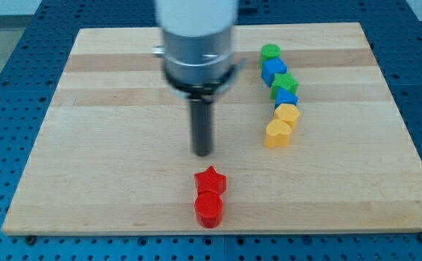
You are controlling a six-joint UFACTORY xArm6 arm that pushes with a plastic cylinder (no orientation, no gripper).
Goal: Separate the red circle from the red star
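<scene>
Item: red star (pixel 211 179) and red circle (pixel 209 209), touching at the tabletop's (pixel 95 159) lower centre; separation not yet begun. We are holding my tip (pixel 203 154) just above the star; no hand is fitted.

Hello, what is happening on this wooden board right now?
A robot arm with a dark rod is working on a wooden board. My tip stands just above the red star, apart from it. The red circle sits against the star, below it, so they are not yet separated. Green, blue and yellow blocks form a line at the view's right.
</scene>
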